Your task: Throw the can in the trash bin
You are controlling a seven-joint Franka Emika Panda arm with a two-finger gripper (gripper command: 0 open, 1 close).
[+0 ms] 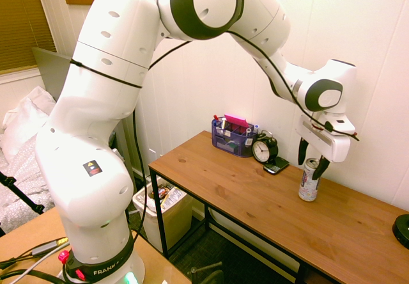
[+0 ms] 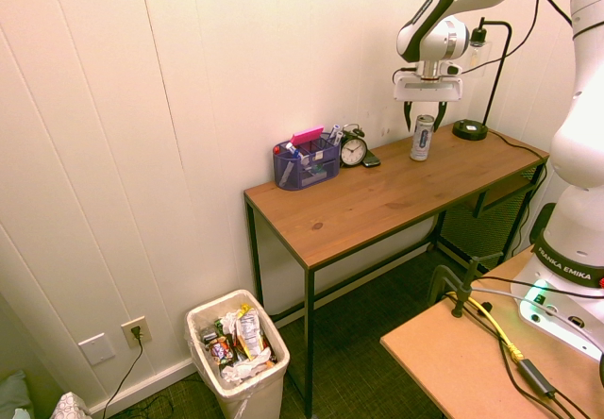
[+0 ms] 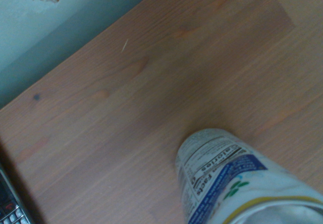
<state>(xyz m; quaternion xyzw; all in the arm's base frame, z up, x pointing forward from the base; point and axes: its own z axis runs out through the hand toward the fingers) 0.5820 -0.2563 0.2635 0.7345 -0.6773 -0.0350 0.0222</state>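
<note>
My two dark jaws [image 2: 425, 117], spread wide, point down over the wooden tabletop [image 2: 321, 221]. Between them, its top level with their tips, stands a slim silver-white drink can with a shiny metal top [image 2: 422, 139], upright on the wood. I cannot tell whether either tip touches it.

Print on the can, seen close from my wrist: "Calories" in bold, "Facts" beside it, then a dark blue band whose small lettering is too blurred to read; a small green mark next to the band, a yellow line near the rim.

Near my jaws, towards the far end of the tabletop: a dark handheld device with keys [image 1: 276, 165], then a round black alarm clock with white face [image 1: 264, 148], then a translucent blue-purple organizer holding pens and a pink piece [image 1: 233, 135].

Well apart from my jaws and lower, past that end: a cream-white rectangular plastic bin [image 2: 243, 395], crumpled paper and wrappers inside, their print illegible. Lettering on my arm's base: "FRANKA EMIKA".
</note>
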